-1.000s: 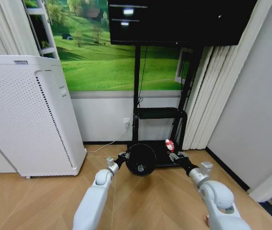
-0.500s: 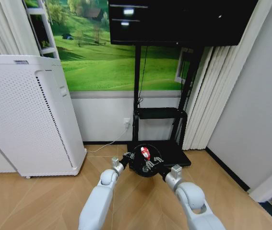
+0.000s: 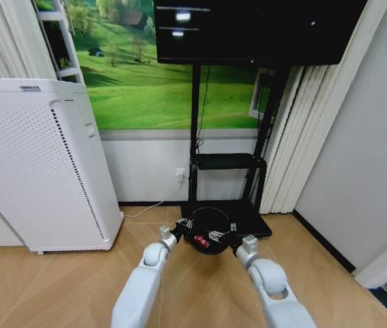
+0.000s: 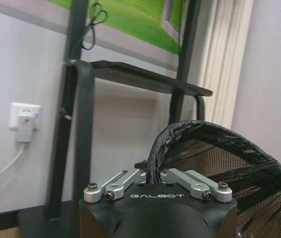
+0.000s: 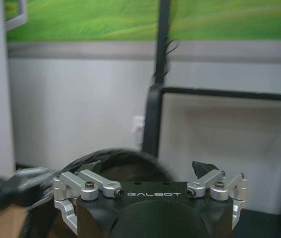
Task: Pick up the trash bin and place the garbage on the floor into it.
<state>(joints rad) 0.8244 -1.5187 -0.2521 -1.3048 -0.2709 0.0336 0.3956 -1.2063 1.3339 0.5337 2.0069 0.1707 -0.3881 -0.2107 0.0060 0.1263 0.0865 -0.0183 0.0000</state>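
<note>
Red-white garbage (image 3: pixel 199 240) now down inside trash bin (image 3: pixel 209 216), no longer up at rim; right end effector (image 3: pixel 226 237) spread open, empty, over bin mouth; left end effector (image 3: pixel 181 226) clamped on rim—hold bin level, pull R arm clear w/o knocking it.

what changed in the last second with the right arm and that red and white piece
The right gripper swung in from beside the trash bin to over its mouth, carrying the red-and-white garbage piece. It then opened, and the piece now lies inside the bin. The left gripper kept its hold on the bin's rim. The bin moved a little to the right with it; the black stand and the white appliance stayed where they were.
</note>
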